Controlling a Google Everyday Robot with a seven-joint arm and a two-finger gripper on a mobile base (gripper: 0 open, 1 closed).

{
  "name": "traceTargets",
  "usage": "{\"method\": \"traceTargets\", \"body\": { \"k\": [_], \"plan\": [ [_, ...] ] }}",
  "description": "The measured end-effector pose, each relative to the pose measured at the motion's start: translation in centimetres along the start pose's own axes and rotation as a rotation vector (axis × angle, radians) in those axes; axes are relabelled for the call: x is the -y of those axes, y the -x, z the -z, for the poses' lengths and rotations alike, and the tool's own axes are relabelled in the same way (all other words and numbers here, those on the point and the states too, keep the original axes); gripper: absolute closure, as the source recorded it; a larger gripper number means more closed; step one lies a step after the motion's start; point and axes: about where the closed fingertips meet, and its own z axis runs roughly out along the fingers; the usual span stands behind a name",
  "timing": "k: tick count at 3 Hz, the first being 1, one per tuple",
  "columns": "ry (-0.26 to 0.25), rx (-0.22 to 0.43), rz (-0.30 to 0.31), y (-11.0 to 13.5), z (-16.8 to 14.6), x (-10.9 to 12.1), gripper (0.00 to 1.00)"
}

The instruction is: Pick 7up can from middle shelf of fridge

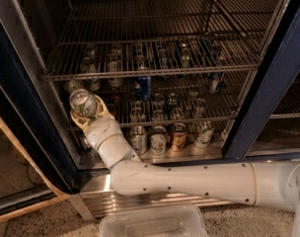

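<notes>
Matt hand point(84, 107) at wire shelf point(219, 117), shiny can point(82, 102)

White tubular arm point(189, 181), dark screw dots, yellowish jaws at tip.

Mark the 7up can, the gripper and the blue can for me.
7up can point(82, 101): camera view, middle of its body.
gripper point(89, 108): camera view, mid-grip, where it is shut on the 7up can at the left of the fridge point(268, 98).
blue can point(143, 88): camera view, on its blue side.

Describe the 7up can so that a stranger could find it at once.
Start at the fridge with the dark blue frame and go to its left side in the picture, where the white arm reaches in. There the gripper is shut on the 7up can: pale whitish-green, silver top, unlike the blue can standing further right.
</notes>
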Motion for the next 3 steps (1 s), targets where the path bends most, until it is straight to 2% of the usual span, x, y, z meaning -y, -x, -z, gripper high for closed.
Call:
{"method": "traceTargets", "body": {
  "k": [1, 2, 3],
  "plan": [
    [-0.004, -0.012, -0.004, 0.1, 0.4, -0.2, 1.0],
    [-0.03, -0.034, -0.002, 1.6, 2.9, -1.6, 1.0],
    [-0.067, -0.069, -0.016, 3.5, 7.4, -3.9, 1.0]
  ]
}}
